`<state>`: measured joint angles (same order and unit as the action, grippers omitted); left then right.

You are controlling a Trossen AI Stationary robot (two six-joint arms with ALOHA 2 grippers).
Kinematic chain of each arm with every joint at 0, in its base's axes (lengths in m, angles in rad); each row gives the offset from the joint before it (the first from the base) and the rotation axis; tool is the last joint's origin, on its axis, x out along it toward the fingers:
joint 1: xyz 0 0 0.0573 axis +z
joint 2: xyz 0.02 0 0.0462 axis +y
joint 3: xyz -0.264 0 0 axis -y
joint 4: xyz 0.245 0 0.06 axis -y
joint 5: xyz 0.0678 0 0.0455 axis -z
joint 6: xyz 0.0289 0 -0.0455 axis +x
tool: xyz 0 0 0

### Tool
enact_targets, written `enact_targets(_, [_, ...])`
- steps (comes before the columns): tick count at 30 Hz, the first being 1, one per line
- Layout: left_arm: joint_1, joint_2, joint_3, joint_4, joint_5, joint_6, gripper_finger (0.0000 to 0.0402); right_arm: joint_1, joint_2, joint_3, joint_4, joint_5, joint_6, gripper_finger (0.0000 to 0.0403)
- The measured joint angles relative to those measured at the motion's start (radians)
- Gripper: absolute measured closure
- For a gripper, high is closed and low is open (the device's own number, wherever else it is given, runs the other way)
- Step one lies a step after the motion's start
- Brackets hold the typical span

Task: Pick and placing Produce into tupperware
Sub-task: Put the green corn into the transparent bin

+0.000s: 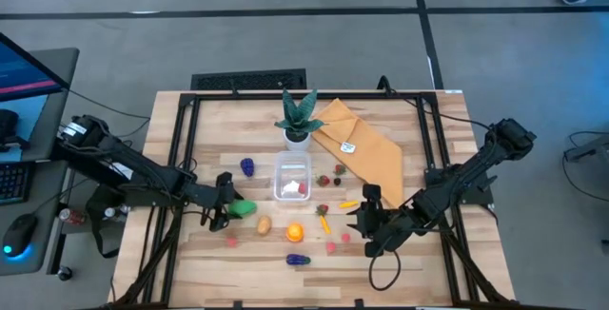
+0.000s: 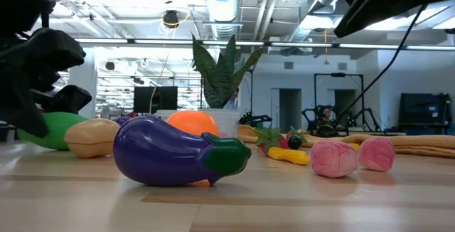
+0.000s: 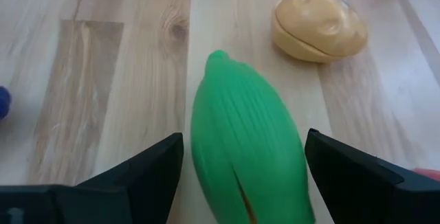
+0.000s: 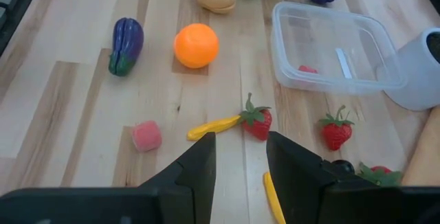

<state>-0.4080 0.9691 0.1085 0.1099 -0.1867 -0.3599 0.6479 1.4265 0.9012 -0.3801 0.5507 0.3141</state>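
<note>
Between L fingers: left gripper (image 3: 242,165) spread wide, straddling green corn (image 3: 244,148), not clamped.
Risk: rounded corn may squirt out.
R: right gripper (image 4: 240,157) apart, idle.

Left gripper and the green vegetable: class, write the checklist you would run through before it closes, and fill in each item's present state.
1. Left gripper open: ok, fingers spread.
2. Green vegetable between the fingers: ok in the left wrist view.
3. Nothing else in the grasp: ok, the tan potato lies apart.
4. Fingers low enough to grip: ok, level with the vegetable.
5. Tupperware has room: ok, a red piece inside, most of it bare.
6. Right gripper out of the path: ok, open over the other side of the table.
</note>
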Motion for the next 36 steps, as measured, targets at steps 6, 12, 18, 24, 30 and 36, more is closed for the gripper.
enact_targets(6, [0.000,0.000,0.000,-0.020,-0.021,-0.003,0.0111,0.000,0.000,0.000,0.000,0.000,0.000,0.0280])
enact_targets(12, [0.000,0.000,0.000,-0.023,-0.024,-0.005,0.0111,0.000,0.000,0.000,0.000,0.000,0.000,0.0280])
enact_targets(18, [0.000,0.000,0.000,-0.023,-0.024,-0.008,0.0118,0.000,0.000,0.000,0.000,0.000,0.000,0.0280])
enact_targets(24, [0.000,0.000,0.000,-0.022,-0.020,-0.018,0.0170,0.000,0.000,0.000,0.000,0.000,0.000,0.0280])
enact_targets(30, [0.000,0.000,0.000,-0.021,-0.020,-0.018,0.0194,0.000,0.000,0.000,0.000,0.000,0.000,0.0280])
enact_targets(36, [0.000,0.000,0.000,-0.003,-0.019,-0.017,0.0169,0.000,0.000,0.000,0.000,0.000,0.000,0.0280])
